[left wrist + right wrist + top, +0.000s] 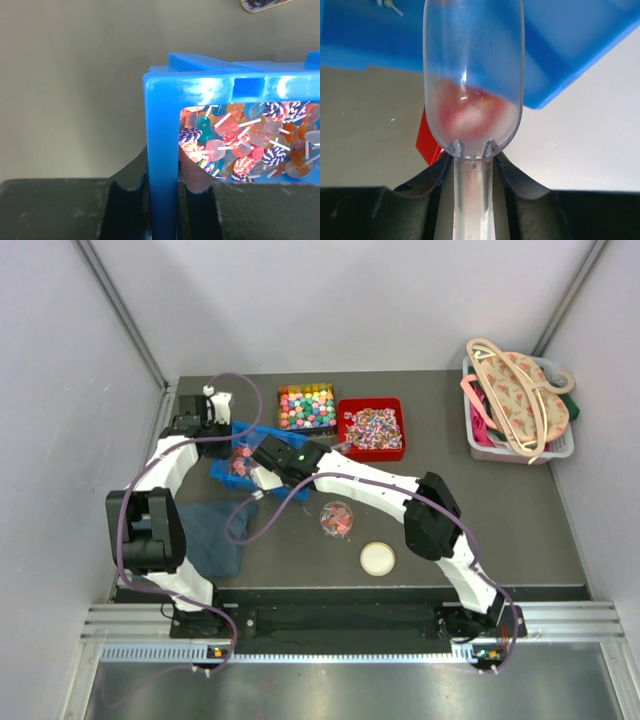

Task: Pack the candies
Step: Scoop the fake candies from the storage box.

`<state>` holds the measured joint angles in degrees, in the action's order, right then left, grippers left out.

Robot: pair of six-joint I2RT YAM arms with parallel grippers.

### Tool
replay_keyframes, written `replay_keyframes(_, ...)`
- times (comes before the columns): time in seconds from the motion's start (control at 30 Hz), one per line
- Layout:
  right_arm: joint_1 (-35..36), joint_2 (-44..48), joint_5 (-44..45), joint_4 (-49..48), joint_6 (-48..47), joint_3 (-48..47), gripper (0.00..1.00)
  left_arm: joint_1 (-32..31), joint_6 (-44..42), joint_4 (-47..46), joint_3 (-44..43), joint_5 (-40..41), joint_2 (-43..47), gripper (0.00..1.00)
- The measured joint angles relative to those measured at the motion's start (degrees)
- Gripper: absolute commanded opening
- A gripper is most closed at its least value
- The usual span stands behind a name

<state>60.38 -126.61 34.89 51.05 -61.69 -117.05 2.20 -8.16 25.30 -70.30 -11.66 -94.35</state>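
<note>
A blue tray holds lollipop-shaped candies in red, pink, purple and orange. My left gripper is shut on the tray's left wall, one finger inside and one outside. My right gripper is shut on the handle of a clear plastic scoop. The scoop's bowl shows a blurred reddish mass and sits at the blue tray's right end. In the top view my right gripper is at the tray's right end and my left gripper at its left edge.
A tray of multicoloured candies and a red tray of twist-wrapped candies stand behind. A clear round tub with candies and a cream lid lie in front. A dark cloth is at left, a basket with a bag at far right.
</note>
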Motion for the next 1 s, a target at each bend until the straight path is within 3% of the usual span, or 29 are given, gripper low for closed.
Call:
replay_keyframes(0.63, 0.2, -3.0, 1.1, 3.7, 0.8, -0.1, 0.00, -3.6, -0.7, -1.6, 0.5, 3.6, 0.2, 0.00)
replay_keyframes(1.0, 0.3, -7.6, -1.4, 5.8, 1.3, -5.9, 0.00, -3.5, -0.5, -2.0, 0.7, 3.1, -2.7, 0.00)
